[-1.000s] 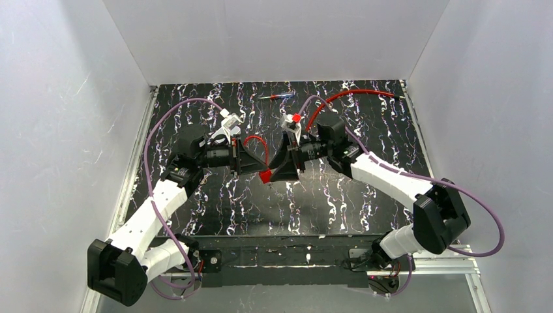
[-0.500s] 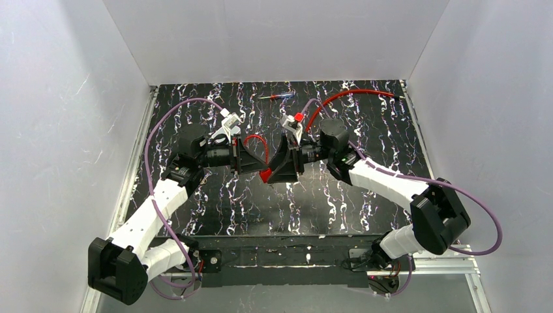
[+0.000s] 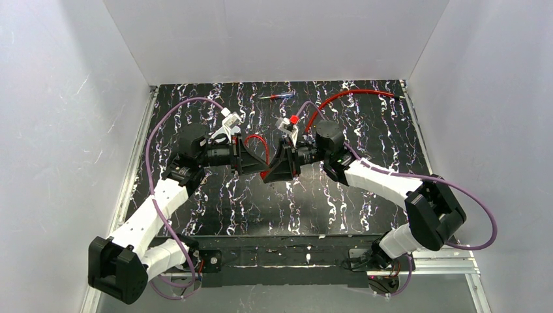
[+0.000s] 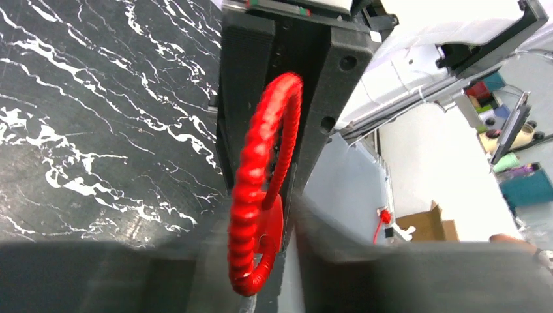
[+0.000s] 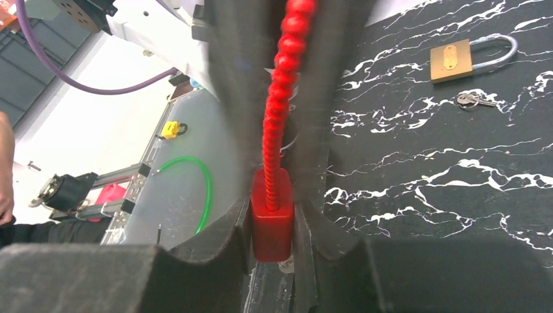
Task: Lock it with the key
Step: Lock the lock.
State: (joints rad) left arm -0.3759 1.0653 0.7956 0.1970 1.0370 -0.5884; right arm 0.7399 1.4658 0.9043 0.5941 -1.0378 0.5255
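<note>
Black table (image 3: 215, 195): L hand (image 3: 246, 156) + R hand (image 3: 276, 171) grip red lock (image 5: 271, 215).

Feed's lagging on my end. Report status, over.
Left gripper, right gripper both shut on red cable lock. Key lies on table beside brass padlock, unheld. No obstruction seen.

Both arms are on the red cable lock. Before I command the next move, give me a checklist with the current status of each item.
1. Right gripper clamps red lock body: ok.
2. Left gripper holds red cable loop: ok.
3. Cable enters the top of the lock body: ok.
4. Key in a gripper: not ok; keys lie on the table beside the brass padlock.
5. A gripper free to fetch the keys: not ok, both occupied.
6. Keys fit this lock: cannot tell.
</note>
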